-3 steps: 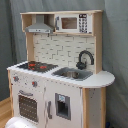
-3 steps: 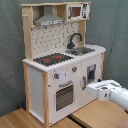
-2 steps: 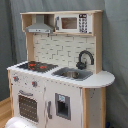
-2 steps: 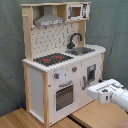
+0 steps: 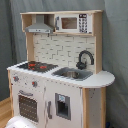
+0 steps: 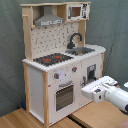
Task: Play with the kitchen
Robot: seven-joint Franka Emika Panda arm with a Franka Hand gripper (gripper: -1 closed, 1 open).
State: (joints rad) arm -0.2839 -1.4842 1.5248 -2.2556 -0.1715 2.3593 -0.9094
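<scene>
Grey curtain behind the kitchen (image 6: 60, 60); nothing has moved, my gripper (image 6: 95, 91) hangs beside its right-hand door (image 6: 64, 95), grip state unclear, play unstarted.

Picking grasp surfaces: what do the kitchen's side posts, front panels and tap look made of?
On the kitchen:
Side posts: probably light unfinished-looking wood or wood-effect board; pale tan, matte.
Front panels: likely white painted or laminated board; flat, even white.
Tap: black, probably plastic, possibly metal; smooth curved arch, slight sheen. Cannot confirm from looks alone.
</scene>
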